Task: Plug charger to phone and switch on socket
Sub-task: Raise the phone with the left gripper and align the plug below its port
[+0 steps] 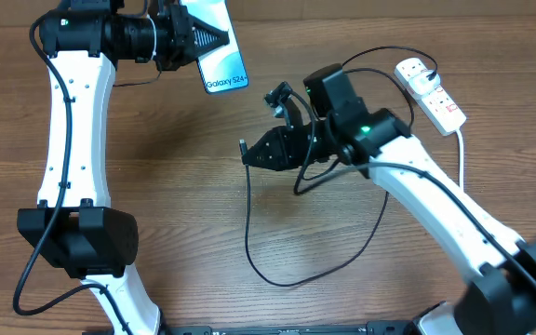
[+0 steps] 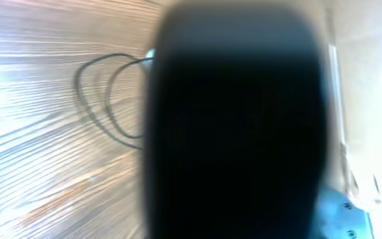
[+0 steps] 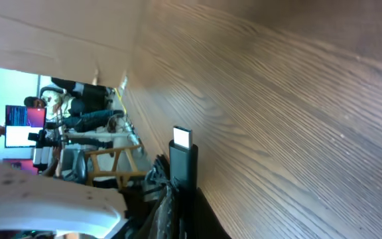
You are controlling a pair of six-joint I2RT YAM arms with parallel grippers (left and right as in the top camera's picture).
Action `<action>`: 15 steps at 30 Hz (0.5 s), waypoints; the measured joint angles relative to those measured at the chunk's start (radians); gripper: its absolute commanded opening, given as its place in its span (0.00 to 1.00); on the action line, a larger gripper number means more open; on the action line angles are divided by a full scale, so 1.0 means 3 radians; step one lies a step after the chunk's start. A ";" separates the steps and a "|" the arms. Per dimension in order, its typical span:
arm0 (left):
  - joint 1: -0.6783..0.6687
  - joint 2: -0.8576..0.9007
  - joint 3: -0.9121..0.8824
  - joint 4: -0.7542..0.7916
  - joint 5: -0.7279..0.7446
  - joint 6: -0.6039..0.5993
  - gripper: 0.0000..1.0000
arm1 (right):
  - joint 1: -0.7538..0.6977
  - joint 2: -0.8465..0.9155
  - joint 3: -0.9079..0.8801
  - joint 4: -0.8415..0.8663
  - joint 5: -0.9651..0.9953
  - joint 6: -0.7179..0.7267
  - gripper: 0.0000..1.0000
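Note:
My left gripper [image 1: 210,41] is shut on the phone [image 1: 220,58] at the far side, just left of centre, holding it off the table; its light blue screen faces up and reads "Galaxy S24". In the left wrist view the phone [image 2: 237,126] is a black blur that hides the fingers. My right gripper [image 1: 251,154] is shut on the charger's plug tip [image 1: 242,146], nearer than the phone's lower edge and apart from it. In the right wrist view the plug tip [image 3: 183,138] sticks up from the gripper [image 3: 184,199]. The black cable [image 1: 277,277] loops over the table toward the socket [image 1: 433,93].
The socket's thick white cord [image 1: 461,154] runs down along the right arm. A loop of black cable [image 2: 105,99] lies on the wooden table [image 1: 175,214]. The bases of both arms stand at the near edge.

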 measured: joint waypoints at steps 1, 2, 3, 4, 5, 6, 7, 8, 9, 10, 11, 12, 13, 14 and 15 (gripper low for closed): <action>0.0000 0.0000 0.0000 0.0017 0.0085 0.0011 0.04 | 0.0000 -0.0086 0.0000 -0.0009 0.0022 0.0008 0.04; -0.0001 0.0000 0.0000 0.0022 0.0156 0.0020 0.04 | 0.0000 -0.0201 0.0000 -0.0015 0.0062 0.0018 0.04; 0.0000 0.0000 0.0000 0.0024 0.0230 0.0024 0.04 | -0.0001 -0.0292 0.0000 -0.0018 0.0099 0.0025 0.04; -0.0001 0.0000 0.0000 0.0025 0.0285 0.0029 0.04 | 0.0000 -0.0404 0.0000 -0.0022 0.0149 0.0039 0.04; -0.0001 0.0000 0.0000 0.0027 0.0343 0.0038 0.04 | 0.0000 -0.0514 0.0000 -0.0025 0.0202 0.0051 0.04; -0.0001 0.0000 0.0000 0.0029 0.0403 0.0050 0.04 | 0.0000 -0.0604 0.0000 -0.0025 0.0249 0.0061 0.04; -0.0004 0.0000 0.0000 0.0033 0.0465 0.0058 0.04 | 0.0000 -0.0696 0.0000 -0.0029 0.0299 0.0067 0.04; -0.0004 0.0000 0.0000 0.0038 0.0532 0.0061 0.04 | 0.0000 -0.0776 0.0000 -0.0031 0.0345 0.0079 0.04; -0.0004 0.0000 0.0000 0.0060 0.0609 0.0062 0.04 | 0.0000 -0.0842 0.0000 -0.0031 0.0376 0.0089 0.04; -0.0006 0.0000 0.0000 0.0080 0.0675 0.0071 0.04 | 0.0000 -0.0882 0.0000 -0.0031 0.0398 0.0103 0.04; -0.0019 0.0000 0.0000 0.0107 0.0755 0.0072 0.04 | -0.0001 -0.0914 0.0000 -0.0032 0.0420 0.0125 0.04; -0.0028 0.0000 0.0000 0.0118 0.0815 0.0072 0.04 | 0.0000 -0.0927 0.0000 -0.0032 0.0440 0.0149 0.04; -0.0047 0.0000 0.0000 0.0121 0.0870 0.0071 0.04 | 0.0000 -0.0927 0.0000 -0.0032 0.0455 0.0168 0.04; -0.0072 0.0000 0.0000 0.0121 0.0910 0.0071 0.04 | 0.0006 -0.0921 0.0000 -0.0034 0.0488 0.0187 0.04; -0.0102 0.0000 0.0000 0.0121 0.0936 0.0071 0.04 | 0.0015 -0.0912 0.0000 -0.0036 0.0539 0.0206 0.04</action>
